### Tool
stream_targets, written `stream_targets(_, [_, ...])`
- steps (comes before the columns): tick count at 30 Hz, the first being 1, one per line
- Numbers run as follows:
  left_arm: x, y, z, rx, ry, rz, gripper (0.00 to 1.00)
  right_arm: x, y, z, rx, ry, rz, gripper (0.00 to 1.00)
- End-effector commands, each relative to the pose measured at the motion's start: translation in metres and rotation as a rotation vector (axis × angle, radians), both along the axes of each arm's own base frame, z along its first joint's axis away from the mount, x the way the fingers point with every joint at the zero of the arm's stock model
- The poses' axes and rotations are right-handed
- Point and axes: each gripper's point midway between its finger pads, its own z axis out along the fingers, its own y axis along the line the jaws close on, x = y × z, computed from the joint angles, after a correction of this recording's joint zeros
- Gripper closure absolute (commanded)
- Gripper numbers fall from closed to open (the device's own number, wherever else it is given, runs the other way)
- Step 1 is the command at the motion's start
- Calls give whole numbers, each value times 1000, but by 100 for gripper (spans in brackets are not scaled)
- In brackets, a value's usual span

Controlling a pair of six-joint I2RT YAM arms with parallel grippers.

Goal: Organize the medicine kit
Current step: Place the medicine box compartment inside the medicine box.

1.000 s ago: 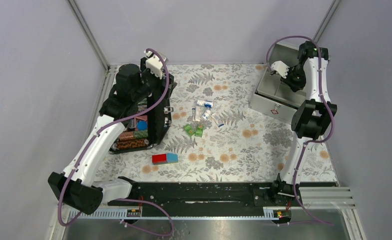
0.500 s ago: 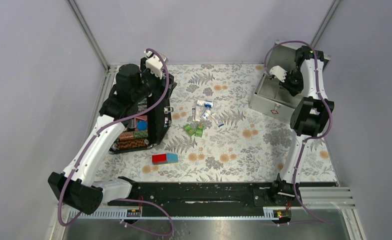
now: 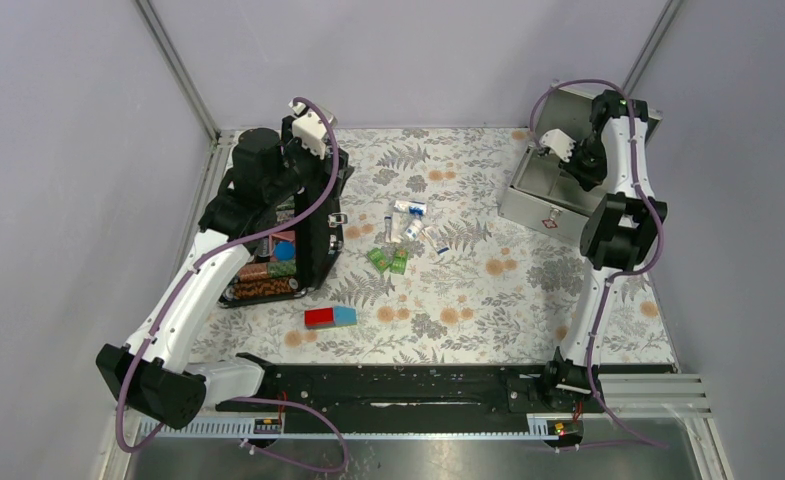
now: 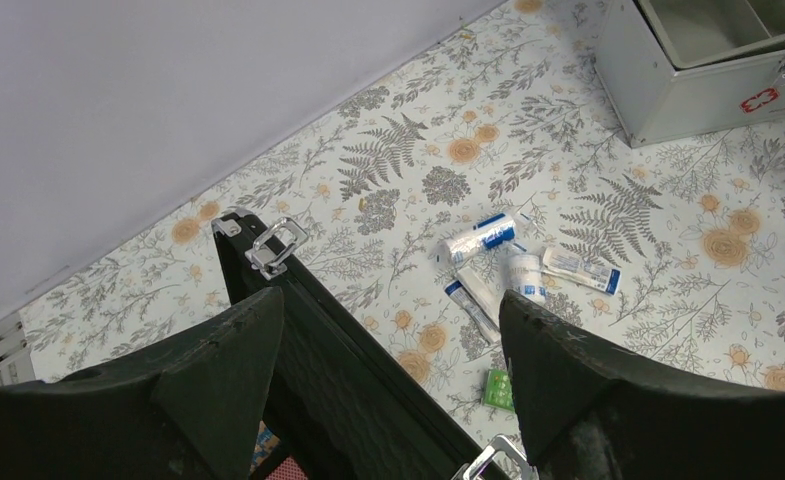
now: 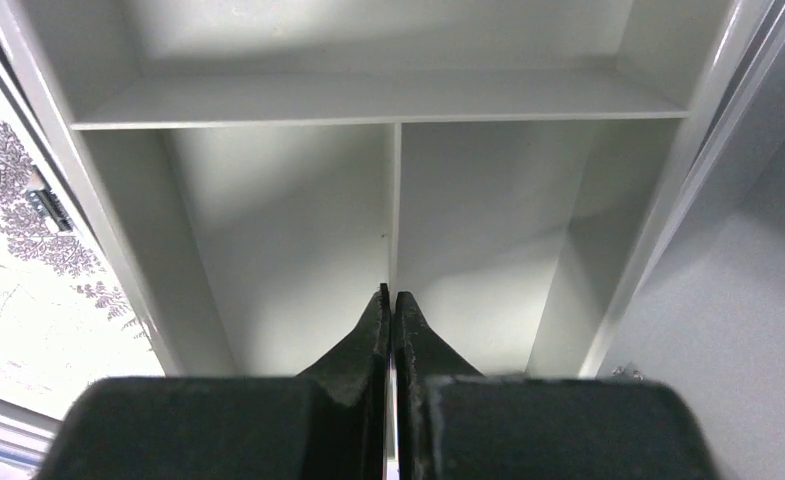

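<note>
Only the right pincer (image 5: 389, 297) has moved, further over the open medicine kit (image 3: 533, 205) at the table's (image 3: 488, 300) far right corner. It is clenched on the divider of the kit's grey tray. The left pincer (image 4: 388, 312) hangs released. Next, I think: fetch the tubes (image 3: 405, 220).

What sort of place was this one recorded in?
Probably a lab robot test cell, not a clinic: plain grey partition walls, two arms bolted to a rail at a floral-covered table, and a medicine kit with loose tubes laid out beside it.
</note>
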Motion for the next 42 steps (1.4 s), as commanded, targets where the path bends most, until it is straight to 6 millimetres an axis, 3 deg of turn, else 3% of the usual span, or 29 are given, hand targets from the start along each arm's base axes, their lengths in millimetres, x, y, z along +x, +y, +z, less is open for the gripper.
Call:
stream_targets(1, [-4,1,34,-28,-81,-16,22,15,3,-7,35,-26,-21,100])
stream_targets(14, [-5,2,29,-16,-72,-15,22,9,14,-26,96,25,-65,100])
stream_targets(19, [-4,0,30,-20,-70,-19,22,2,12,-23,85,41,-87,85])
stream_targets(21, [-4,1,29,-20,-70,-17,22,0,15,-12,92,26,-86,81])
stream_targets(26, [-5,1,26,-22,-70,-18,22,3,23,43,122,-123,-106,63])
stream_targets(31, [-5,0,24,-29,-67,-17,22,-1,40,88,195,-235,-159,56])
stream_targets(37, [-5,-2,21,-40,-51,-25,22,1,91,126,434,-310,-301,51])
stream_targets(42, [-7,-3,20,-35,-45,-31,22,15,150,161,789,-299,-476,48])
